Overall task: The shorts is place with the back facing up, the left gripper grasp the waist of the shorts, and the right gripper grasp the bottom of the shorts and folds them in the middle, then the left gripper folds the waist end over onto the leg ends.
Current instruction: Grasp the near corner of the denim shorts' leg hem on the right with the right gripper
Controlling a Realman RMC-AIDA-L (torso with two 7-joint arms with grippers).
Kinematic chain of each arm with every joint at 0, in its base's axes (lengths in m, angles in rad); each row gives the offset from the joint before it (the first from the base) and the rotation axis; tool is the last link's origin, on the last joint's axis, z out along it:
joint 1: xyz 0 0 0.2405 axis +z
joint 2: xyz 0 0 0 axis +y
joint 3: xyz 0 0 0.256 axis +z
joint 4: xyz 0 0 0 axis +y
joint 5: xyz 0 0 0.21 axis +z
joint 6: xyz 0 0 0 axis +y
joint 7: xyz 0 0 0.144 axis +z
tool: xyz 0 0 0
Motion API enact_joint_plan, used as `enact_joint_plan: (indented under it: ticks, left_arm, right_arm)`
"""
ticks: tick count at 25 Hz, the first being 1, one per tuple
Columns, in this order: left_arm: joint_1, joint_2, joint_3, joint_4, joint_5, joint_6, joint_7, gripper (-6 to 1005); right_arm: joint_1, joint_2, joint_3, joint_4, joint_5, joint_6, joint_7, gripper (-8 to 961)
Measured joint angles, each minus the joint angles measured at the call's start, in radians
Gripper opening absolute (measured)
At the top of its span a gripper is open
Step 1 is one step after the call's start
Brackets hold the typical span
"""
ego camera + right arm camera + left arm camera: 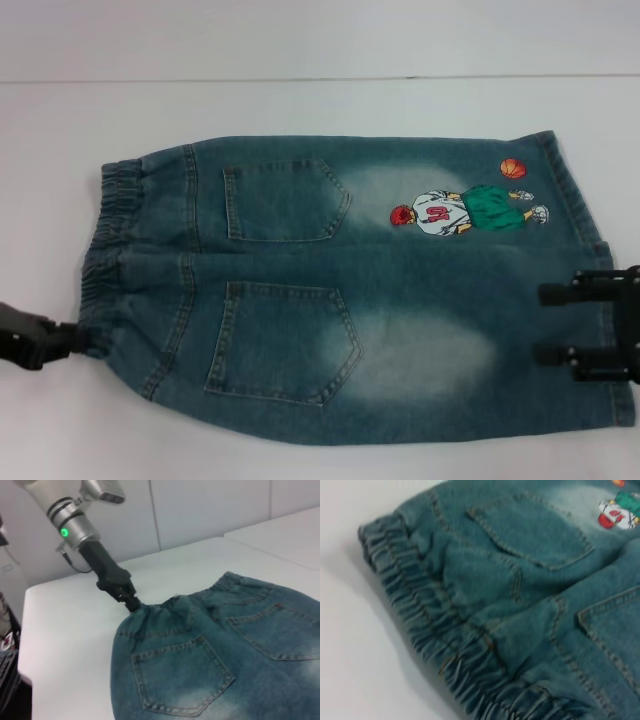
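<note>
The shorts (300, 300) lie flat with the back up, two patch pockets showing. The elastic waist (110, 230) is at the left. The hemmed bottom (622, 395) is at the right, next to the embroidered cartoon (465, 208) and orange ball (512, 169). My left gripper (85, 343) is at the near corner of the waist, shut on it; the denim bunches toward its tip (132, 605). My right gripper (552, 324) is open over the near leg's hem, its two fingers apart. The left wrist view shows the waistband (435, 630) close up and none of that arm's fingers.
The shorts rest on a white table (300, 100) whose far edge meets a pale wall. The right wrist view shows the left arm (75, 527) reaching in over the table and the table's side edge (25, 645) with dark equipment beyond.
</note>
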State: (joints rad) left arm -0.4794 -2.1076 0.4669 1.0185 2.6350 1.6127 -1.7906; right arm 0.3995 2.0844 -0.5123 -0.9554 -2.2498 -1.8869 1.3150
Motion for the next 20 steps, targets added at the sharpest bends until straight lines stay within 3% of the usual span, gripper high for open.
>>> enact_joint_plan:
  ticks: [4,8,14,20]
  left_arm:
    - [-0.005,-0.017,-0.003,0.068,-0.016,0.038,-0.007,118]
    - [-0.015,-0.018,0.004,0.073,-0.022,0.050,-0.004,101]
    - [-0.022,-0.012,0.026,0.066,-0.022,0.041,-0.001,84]
    - [-0.017,-0.013,0.030,0.065,-0.020,0.028,0.000,78]
  right_arm:
    - [-0.005,-0.006,0.035,-0.075,-0.010,-0.045,0.117,767]
    - [-0.003,-0.014,0.011,-0.223,-0.073,-0.095,0.296,748]
    - [0.051,-0.029,-0.168,-0.363,-0.259,-0.104,0.572,772]
    - [0.131,-0.012,-0.290,-0.367,-0.462,-0.104,0.698,828]
